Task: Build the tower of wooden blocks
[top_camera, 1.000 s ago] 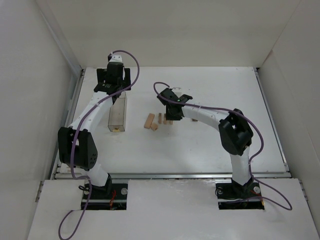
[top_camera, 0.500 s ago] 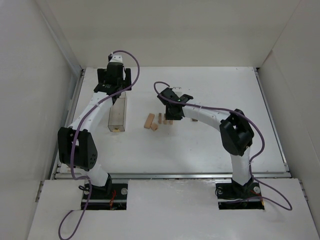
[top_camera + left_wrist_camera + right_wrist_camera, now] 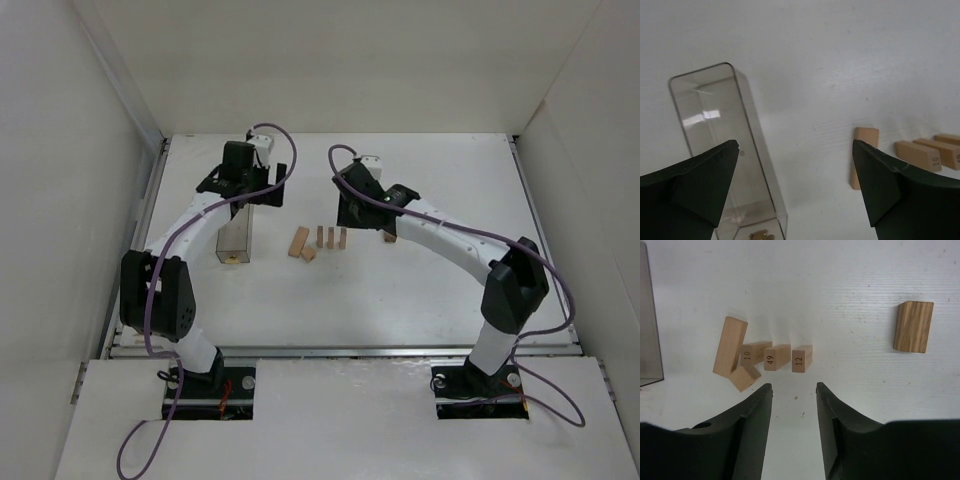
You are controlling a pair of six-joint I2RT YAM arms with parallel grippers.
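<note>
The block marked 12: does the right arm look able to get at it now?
Probably yes: the block marked 12 lies ahead of the right arm's fingers, bare table between, though block 49 lies close beside it.

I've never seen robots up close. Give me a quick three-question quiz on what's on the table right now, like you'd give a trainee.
1. Fill in: the right wrist view shows ___ wood blocks in all.
2. True or false: the right hand is gripping one of them.
3. Which number is printed on the block closest to the lone striped block? A) 10 B) 49 C) 12

Key: 1) six. 2) false, it holds nothing. 3) C, the block marked 12.
</note>
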